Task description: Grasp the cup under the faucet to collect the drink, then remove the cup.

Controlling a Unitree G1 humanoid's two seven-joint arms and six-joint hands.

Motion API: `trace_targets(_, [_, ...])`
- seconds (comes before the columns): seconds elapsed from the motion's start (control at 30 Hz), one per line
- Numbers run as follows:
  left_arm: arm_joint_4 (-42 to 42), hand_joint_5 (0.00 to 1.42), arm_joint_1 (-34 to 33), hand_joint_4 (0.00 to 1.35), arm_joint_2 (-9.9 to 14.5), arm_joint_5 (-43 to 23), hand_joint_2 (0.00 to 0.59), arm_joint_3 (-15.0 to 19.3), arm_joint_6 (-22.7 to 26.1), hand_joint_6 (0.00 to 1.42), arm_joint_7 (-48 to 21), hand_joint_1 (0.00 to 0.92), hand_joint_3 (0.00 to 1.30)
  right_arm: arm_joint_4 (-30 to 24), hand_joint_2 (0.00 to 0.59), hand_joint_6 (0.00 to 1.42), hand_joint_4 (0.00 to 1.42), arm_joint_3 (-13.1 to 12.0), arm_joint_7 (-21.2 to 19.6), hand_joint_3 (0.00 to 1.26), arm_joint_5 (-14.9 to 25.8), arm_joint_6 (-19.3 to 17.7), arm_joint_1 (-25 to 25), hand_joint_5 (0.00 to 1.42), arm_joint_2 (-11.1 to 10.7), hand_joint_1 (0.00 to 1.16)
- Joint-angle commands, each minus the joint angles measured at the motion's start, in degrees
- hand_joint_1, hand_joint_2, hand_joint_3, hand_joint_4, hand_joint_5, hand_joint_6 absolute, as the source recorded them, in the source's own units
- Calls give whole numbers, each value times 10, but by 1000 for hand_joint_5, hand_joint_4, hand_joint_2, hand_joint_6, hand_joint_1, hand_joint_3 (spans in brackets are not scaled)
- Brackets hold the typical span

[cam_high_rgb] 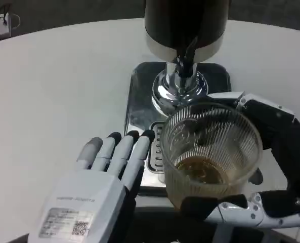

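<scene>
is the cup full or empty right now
Neither: partly filled. The ribbed glass cup, gripped by the right hand, holds a shallow pool of brown drink at its bottom; the walls above show clear.

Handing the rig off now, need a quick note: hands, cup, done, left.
Right hand grips the cup with fingers around its base and far side.
Left hand is open, flat, palm down, beside the drip tray, holding nothing.
Cup is upright in front of the faucet, amber drink in the bottom.
Done: grasp, some drink collected.
Left: take the cup clear of the dispenser.
</scene>
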Motion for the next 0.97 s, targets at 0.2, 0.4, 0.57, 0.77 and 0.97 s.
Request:
trace_targets(0.2, [11,0,-2,0,-18,22,73,4,-5,0,21,0,0,-8,113,1421,1060,22,-3,842,-29,-38,-10,1153,4,1119])
trace_targets(0.4, [16,0,1,0,-30,39,71,-2,-4,0,27,0,0,-12,113,1423,1060,25,-11,842,-39,-24,-10,1152,15,1123])
trace_targets(0.57, [20,0,-1,0,-38,47,70,-7,-3,0,26,0,0,-14,113,1424,1060,33,-14,842,-54,-22,-13,1152,32,1124])
trace_targets(0.77, [19,0,0,0,-42,44,69,-5,-4,0,26,0,0,-17,113,1424,1060,28,-11,842,-55,-21,-12,1152,35,1124])
trace_targets(0.97, [17,0,5,0,-41,40,70,-4,-6,0,25,0,0,-21,113,1424,1060,24,-10,842,-51,-25,3,1152,34,1124])
